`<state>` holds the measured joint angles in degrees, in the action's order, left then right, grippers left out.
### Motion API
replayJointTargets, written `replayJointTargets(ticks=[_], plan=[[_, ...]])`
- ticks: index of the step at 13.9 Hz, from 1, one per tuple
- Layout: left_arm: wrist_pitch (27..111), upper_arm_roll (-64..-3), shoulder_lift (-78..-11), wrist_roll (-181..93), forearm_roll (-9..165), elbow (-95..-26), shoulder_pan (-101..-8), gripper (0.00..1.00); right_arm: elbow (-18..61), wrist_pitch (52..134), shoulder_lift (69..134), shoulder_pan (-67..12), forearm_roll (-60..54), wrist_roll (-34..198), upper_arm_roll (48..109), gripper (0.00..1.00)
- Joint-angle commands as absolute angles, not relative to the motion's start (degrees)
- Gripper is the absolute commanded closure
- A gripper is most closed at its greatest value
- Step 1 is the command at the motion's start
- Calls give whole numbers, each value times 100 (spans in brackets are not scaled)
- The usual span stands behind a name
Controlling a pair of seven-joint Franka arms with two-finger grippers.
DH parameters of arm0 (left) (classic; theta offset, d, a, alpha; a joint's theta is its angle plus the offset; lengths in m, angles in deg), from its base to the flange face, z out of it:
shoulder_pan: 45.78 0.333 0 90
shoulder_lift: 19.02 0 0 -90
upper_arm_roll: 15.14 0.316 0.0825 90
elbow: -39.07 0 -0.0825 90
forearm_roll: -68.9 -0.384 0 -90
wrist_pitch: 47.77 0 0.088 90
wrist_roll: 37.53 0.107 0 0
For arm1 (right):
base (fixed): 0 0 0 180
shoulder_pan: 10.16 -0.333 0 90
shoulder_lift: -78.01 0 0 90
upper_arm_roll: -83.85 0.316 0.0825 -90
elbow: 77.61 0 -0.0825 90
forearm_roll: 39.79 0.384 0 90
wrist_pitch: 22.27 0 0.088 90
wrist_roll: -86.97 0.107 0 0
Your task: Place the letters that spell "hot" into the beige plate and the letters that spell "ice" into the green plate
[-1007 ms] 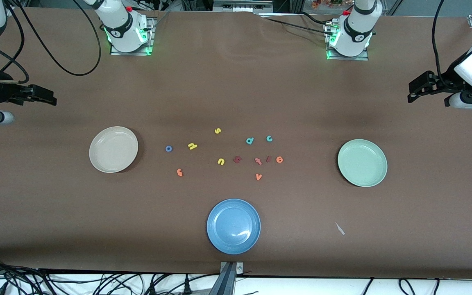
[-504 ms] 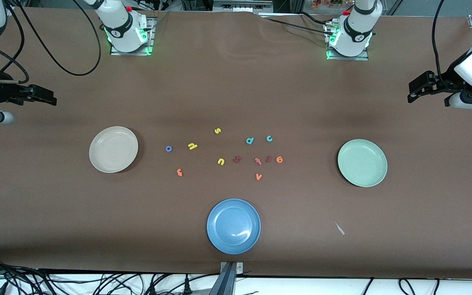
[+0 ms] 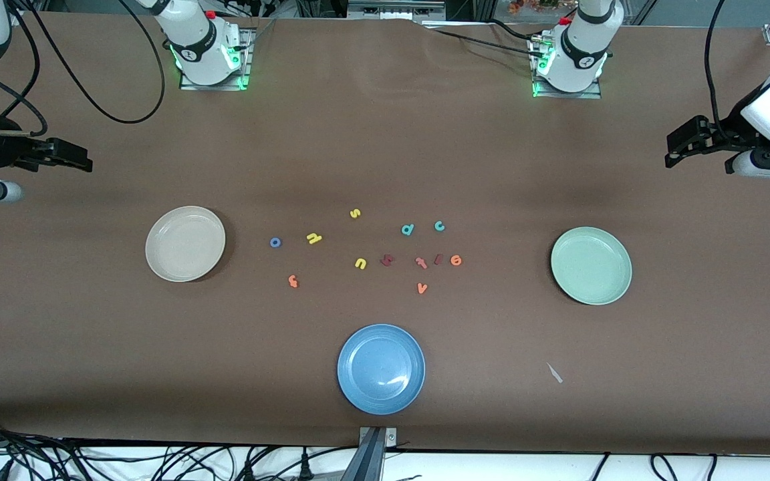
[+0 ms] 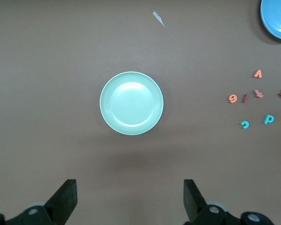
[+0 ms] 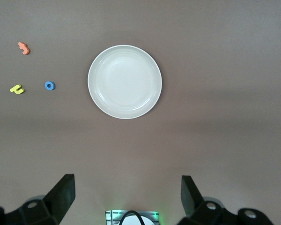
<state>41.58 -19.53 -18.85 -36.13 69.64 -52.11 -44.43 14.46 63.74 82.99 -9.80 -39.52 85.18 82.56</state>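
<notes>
The beige plate (image 3: 186, 244) lies empty toward the right arm's end and the green plate (image 3: 591, 265) empty toward the left arm's end. Between them lie the blue o (image 3: 275, 242), yellow h (image 3: 314, 238) and orange t (image 3: 293, 281), closer to the beige plate. The teal c (image 3: 439, 226), dark red i (image 3: 438, 259) and orange e (image 3: 455, 260) lie closer to the green plate. My left gripper (image 3: 672, 151) hangs open high over the table's end beside the green plate (image 4: 131, 103). My right gripper (image 3: 83, 161) hangs open over the other end beside the beige plate (image 5: 125, 81).
A blue plate (image 3: 381, 369) sits nearest the front camera. Other letters lie among the task's: yellow s (image 3: 355, 214), yellow u (image 3: 360, 263), dark red angular letter (image 3: 387, 260), pinkish t (image 3: 421, 262), teal d (image 3: 408, 230), orange v (image 3: 422, 288). A pale scrap (image 3: 554, 373) lies by the green plate.
</notes>
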Motion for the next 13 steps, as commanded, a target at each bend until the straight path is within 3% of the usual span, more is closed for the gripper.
replayJointTargets(ticks=[1,9,13], plan=[[4030,-1971,-1964,-3586,7049,-5031,-4420,0,1283,6254,8373,-964,-3847,8591,8262,0],[3898,-2418,-2323,-3568,7031,-5031,-4745,0,1300,6246,8373,-964,-3847,8582,8262,0],[4442,-2454,-2788,-3577,7066,-5014,-5078,0,1300,6246,8373,-955,-3847,8591,8262,0]])
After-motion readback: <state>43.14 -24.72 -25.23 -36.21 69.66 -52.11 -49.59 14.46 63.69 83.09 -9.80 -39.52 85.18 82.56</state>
